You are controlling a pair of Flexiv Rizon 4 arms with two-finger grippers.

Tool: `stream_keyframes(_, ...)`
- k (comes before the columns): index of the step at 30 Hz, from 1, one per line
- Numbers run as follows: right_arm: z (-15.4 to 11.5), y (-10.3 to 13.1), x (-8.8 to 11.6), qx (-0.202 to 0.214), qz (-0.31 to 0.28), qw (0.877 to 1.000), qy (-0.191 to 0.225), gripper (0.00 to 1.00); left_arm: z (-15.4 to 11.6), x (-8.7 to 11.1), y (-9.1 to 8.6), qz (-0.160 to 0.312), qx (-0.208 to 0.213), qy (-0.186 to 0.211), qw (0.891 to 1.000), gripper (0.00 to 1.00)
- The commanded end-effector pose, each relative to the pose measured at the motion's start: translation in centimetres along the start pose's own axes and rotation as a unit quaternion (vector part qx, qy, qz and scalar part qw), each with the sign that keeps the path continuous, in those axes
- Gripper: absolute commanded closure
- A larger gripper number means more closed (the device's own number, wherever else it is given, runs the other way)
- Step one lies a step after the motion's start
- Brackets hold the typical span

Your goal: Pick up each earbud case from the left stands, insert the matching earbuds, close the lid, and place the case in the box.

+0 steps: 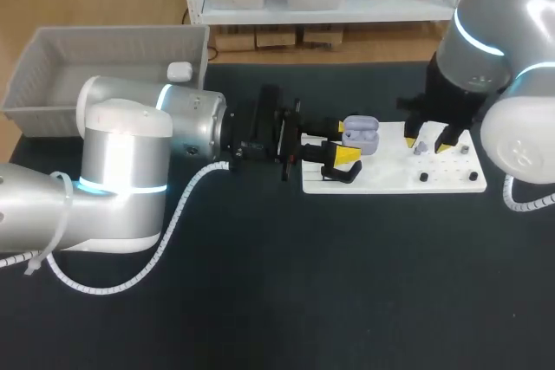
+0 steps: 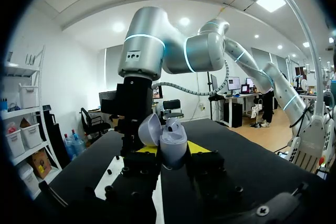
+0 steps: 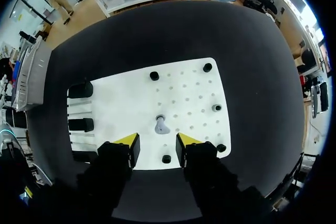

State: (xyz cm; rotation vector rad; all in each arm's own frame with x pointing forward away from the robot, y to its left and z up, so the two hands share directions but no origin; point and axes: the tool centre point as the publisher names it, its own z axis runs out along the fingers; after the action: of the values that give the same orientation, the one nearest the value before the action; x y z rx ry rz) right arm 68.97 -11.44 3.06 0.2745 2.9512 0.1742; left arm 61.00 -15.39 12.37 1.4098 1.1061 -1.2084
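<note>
Above the white board [image 3: 121,103], my right gripper [image 3: 156,142] hangs spread over the lavender earbud [image 3: 160,125], which stands on the board just ahead of my tips; my left gripper [image 2: 172,151] pinches the open earbud case [image 2: 170,137] over the board's left edge; I should drop straight, centre the bud between the tips, and close gently so it cannot twist.

The tabletop [image 1: 260,283] was black and matte; a white board [image 1: 390,181] lay flat on it, right of the middle and toward the far side, dotted with rows of small holes; a grey box [image 1: 52,49] with slatted walls stood at its far left corner, well apart from the board.
</note>
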Motion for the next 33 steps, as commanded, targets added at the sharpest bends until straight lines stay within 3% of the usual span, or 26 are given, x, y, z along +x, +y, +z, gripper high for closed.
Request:
stream_keyframes(1, 0.7, 0.1, -0.6, 0.001, 0.003, 1.000, 0.006, 0.59, 0.0, 0.0, -0.2, 0.002, -0.003, -0.001, 1.000, 1.00)
stream_keyframes(33, 2.2, -0.3, -1.2, -0.003, 0.021, 1.000, 0.021, 0.74, 0.0, 0.0, -0.2, 0.002, -0.003, -0.001, 1.000, 1.00)
